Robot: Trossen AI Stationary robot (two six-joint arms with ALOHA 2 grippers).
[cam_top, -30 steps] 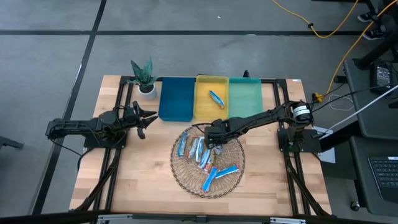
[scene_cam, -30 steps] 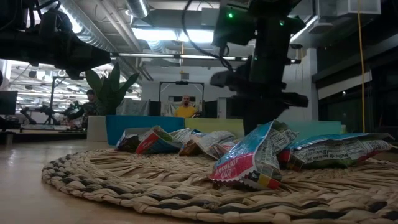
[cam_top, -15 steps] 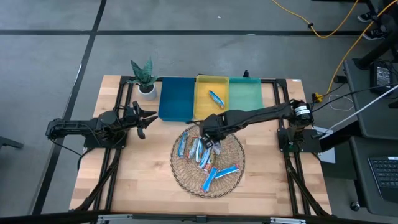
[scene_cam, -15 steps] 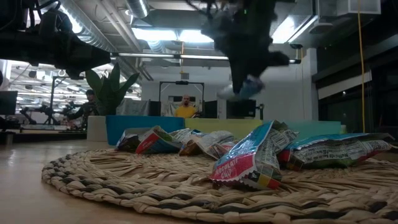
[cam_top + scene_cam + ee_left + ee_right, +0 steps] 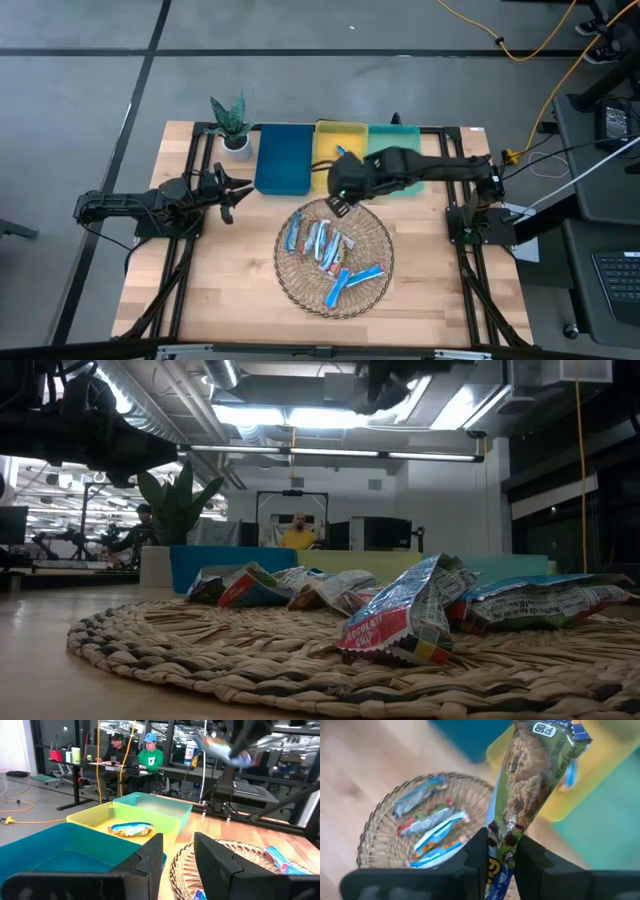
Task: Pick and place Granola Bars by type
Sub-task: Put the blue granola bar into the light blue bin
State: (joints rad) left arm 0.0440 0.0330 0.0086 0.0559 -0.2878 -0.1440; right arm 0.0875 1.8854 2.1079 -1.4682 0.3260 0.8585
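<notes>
Several blue and silver granola bars lie in a heap in the round wicker basket, close up in the low view. One more bar lies flat in the yellow tray. My right gripper hangs high over the basket's far rim, beside the yellow tray, shut on a green-tinted bar. This bar also shows high in the left wrist view. My left gripper waits open near the table's left side, short of the blue tray. My right gripper pinches the granola bar by its one end between the two fingers. The rest of the wrapper sticks out forward past the fingertips. The bar is lifted clear, in the air above the basket and the trays.
Blue, yellow and green trays stand side by side along the far edge. A small potted plant stands left of them. Bare wood lies left and right of the basket. People sit at desks in the room beyond.
My right gripper has risen out of the basket with a bar and moved toward the far edge, up to the yellow tray. The bar is lifted clear of the heap. The gripper has climbed out of the low view's middle to its top.
</notes>
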